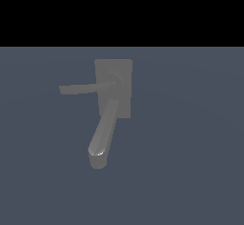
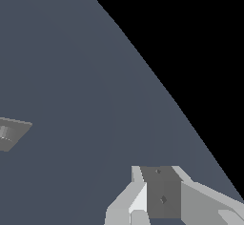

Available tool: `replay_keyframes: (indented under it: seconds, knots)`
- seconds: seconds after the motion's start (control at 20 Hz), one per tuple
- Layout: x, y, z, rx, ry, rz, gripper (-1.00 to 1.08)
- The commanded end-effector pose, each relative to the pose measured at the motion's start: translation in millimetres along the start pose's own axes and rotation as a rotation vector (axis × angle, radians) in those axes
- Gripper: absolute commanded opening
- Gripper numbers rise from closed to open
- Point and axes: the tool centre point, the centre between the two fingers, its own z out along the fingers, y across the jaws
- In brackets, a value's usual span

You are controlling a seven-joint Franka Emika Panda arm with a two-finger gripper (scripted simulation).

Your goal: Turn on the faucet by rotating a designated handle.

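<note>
A grey faucet [image 1: 113, 88] sits on a blue-grey surface [image 1: 190, 148]. Its thin handle [image 1: 81, 89] points toward the exterior view's left. The claw [image 2: 162, 198] appears only partly in the wrist view; I cannot tell its state.

Flat, matte slate-blue floor [image 1: 190, 171], spreading from near to far across the scene; beyond its far edge, plain black backdrop [image 1: 122, 9].

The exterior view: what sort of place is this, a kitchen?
Probably no real room but a bare simulated test scene: a lone matte grey block faucet on a flat slate-blue floor, under plain black emptiness.
</note>
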Motion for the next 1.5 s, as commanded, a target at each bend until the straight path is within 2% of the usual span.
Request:
replay_keyframes:
  seconds: [0.0, 0.35, 0.7, 1.1, 1.45]
  knots:
    - [12, 1, -18, -0.098, 0.071, -0.010, -1.00]
    - [45, -13, -72, -0.354, 0.267, -0.069, -1.00]
    - [73, -55, -121, -0.586, 0.457, -0.180, -1.00]
    - [96, -136, -157, -0.811, 0.655, -0.375, -1.00]
    - [105, -227, -158, -0.962, 0.800, -0.606, -1.00]
